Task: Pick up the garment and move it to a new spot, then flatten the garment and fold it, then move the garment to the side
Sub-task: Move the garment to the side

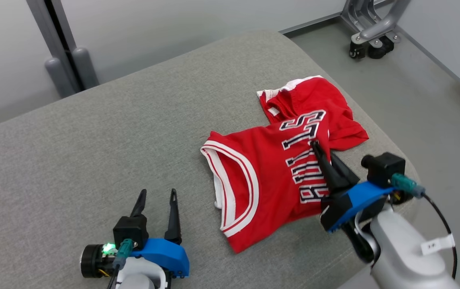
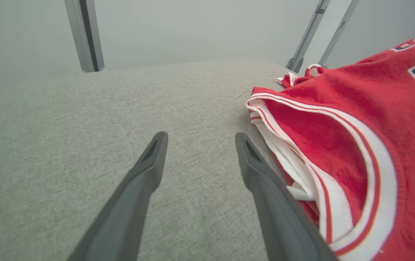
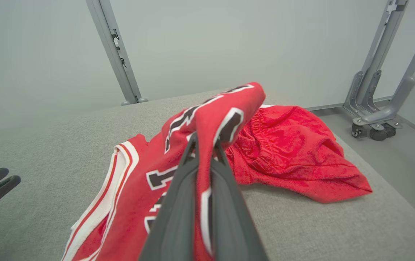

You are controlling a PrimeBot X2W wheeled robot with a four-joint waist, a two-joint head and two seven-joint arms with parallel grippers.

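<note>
A grey fabric-covered worktop [image 1: 93,140] with a rounded corner stands on a grey floor [image 1: 414,100]; a pale wall [image 1: 173,28] lies behind, a wheeled metal frame [image 1: 368,40] far right; the red garment [image 1: 262,172] lies rumpled near the worktop's right edge, its lettering partly lost in folds; the right hand [image 1: 317,149] is clamped on a raised fold of it; the left hand [image 1: 158,196] is spread apart beside its white-trimmed opening.
</note>
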